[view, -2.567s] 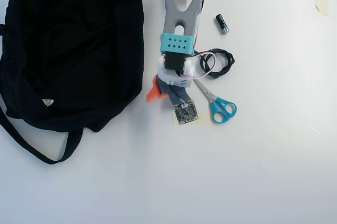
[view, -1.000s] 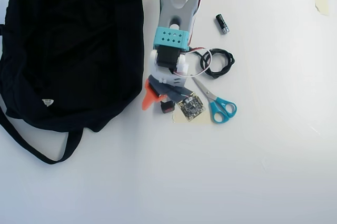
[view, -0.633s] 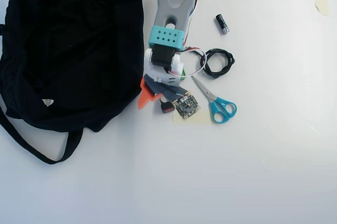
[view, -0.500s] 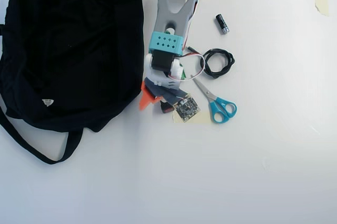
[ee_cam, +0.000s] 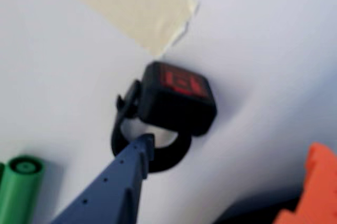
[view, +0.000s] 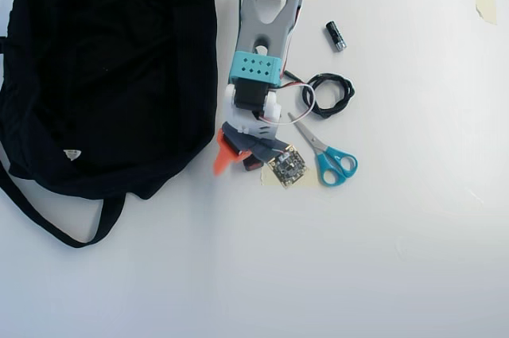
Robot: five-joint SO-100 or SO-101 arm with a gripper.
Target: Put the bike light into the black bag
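The bike light point(ee_cam: 176, 105) is a small black block with a red face and a ring strap, lying on the white table. In the wrist view my blue finger's tip point(ee_cam: 141, 147) rests over the strap ring, and the orange finger point(ee_cam: 310, 187) stands far to the right. My gripper point(ee_cam: 231, 145) is open, with the light just inside the blue finger. From overhead, the gripper point(view: 236, 165) sits right of the black bag point(view: 103, 75), and the bike light point(view: 253, 164) peeks out beneath it. The bag lies flat at the left, not touching the gripper.
Blue-handled scissors point(view: 330, 159), a coiled black cable point(view: 326, 95) and a small black cylinder point(view: 336, 36) lie right of the arm. A green marker point(ee_cam: 21, 182) lies left of the blue finger. Beige tape point(ee_cam: 126, 2) is stuck to the table beyond the light.
The gripper swung left toward the bag and the bike light came into view beside it. In the last half second the fingers edged back right, over the light. The light stayed put.
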